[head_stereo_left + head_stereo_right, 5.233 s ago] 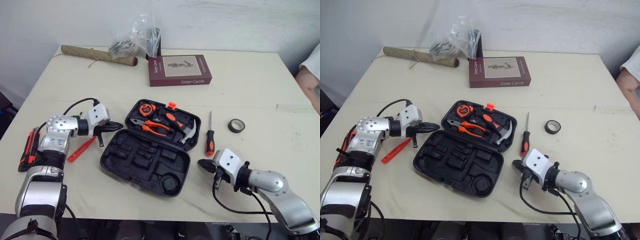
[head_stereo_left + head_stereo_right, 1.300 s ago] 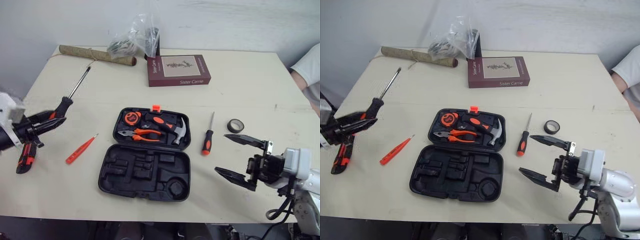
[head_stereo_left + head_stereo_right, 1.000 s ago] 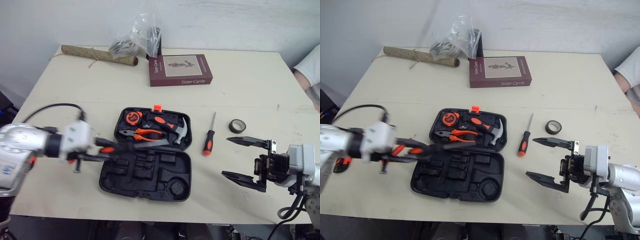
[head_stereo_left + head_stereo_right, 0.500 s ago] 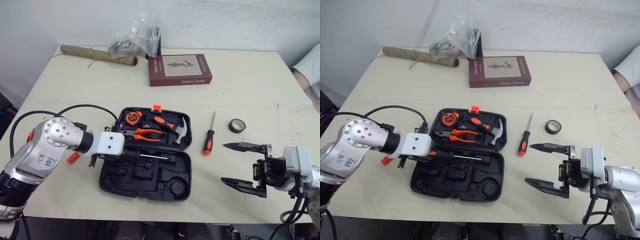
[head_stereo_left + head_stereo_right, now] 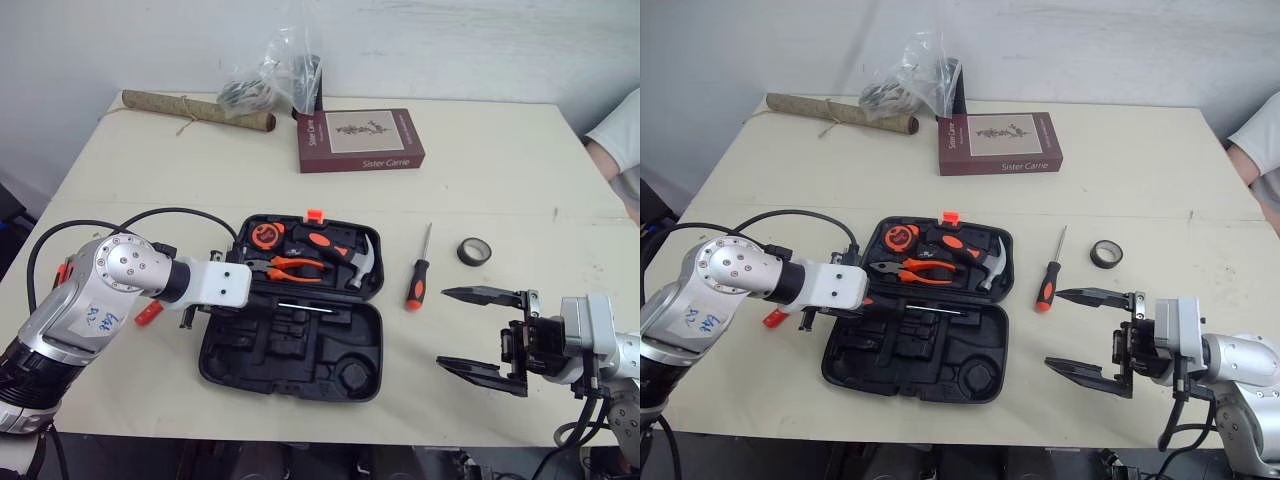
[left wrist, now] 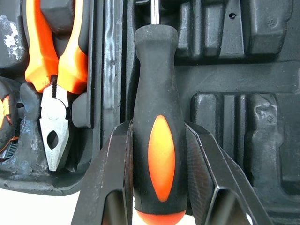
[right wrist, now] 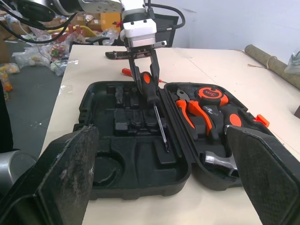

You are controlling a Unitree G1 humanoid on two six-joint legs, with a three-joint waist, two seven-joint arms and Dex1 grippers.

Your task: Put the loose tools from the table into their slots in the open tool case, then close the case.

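Seating the held screwdriver (image 6: 154,61) is the step in hand, as I judge it. The left gripper (image 6: 157,140) clamps its black and orange handle between both fingers, over the moulded half of the tool case (image 5: 260,350), with the shaft running along the channel beside the hinge. I cannot tell whether the tool touches the tray yet. To do it well, the shaft should stay parallel to that channel, the handle should come down level into its recess, and the grip should loosen only once the tool sits flush; a tilted handle would likely keep the case from closing. The right gripper (image 5: 443,327) hangs over the table to the right of the case, its jaws spread wide and holding nothing.

By count, 2 screwdrivers: 1 held, 1 loose screwdriver (image 5: 415,285) lying just right of the case. Also 1 tape roll (image 5: 472,251) beyond it and 1 red tester pen (image 5: 773,318) partly hidden behind the left arm. Already slotted are 1 pair of pliers (image 5: 290,268), 1 hammer (image 5: 365,260) and 1 tape measure (image 5: 265,236).
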